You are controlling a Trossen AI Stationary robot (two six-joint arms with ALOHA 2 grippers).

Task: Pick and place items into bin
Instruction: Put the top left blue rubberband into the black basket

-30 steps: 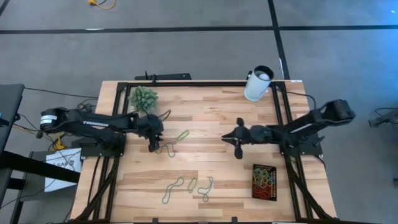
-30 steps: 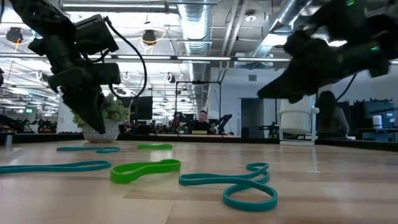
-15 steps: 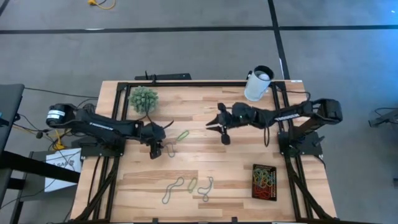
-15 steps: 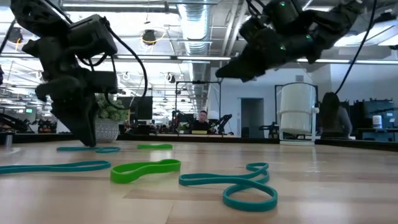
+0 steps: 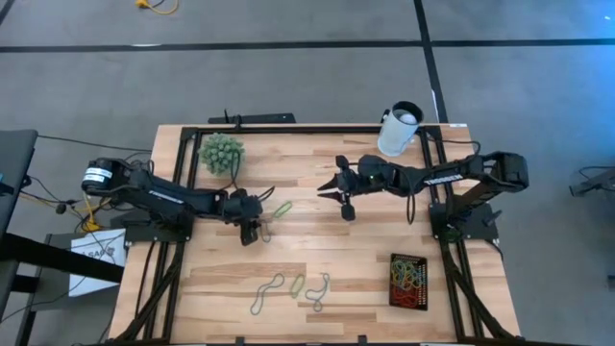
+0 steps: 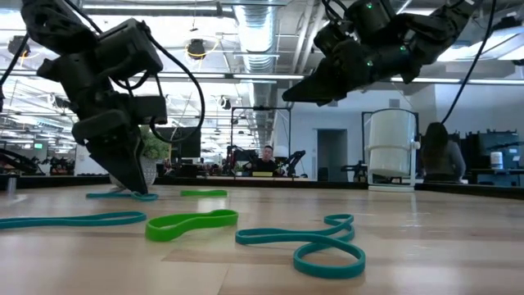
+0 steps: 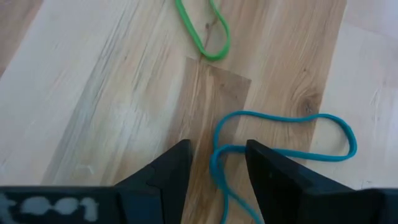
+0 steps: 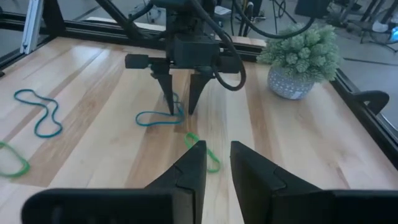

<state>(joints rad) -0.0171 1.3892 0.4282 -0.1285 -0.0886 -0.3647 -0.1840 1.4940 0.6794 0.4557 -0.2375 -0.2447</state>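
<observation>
My left gripper (image 7: 216, 163) stands spread and empty, fingertips straddling one strand of the teal band (image 7: 283, 146), whose loop stretches crosswise just ahead, far nearer than my raised right gripper (image 5: 343, 200).

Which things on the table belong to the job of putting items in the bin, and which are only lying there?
Job:
- teal band between the open left gripper fingers
- green band
- bands near the front edge
- black bin, already holding bands

Lying about:
- spiky green plant
- white cup
</observation>
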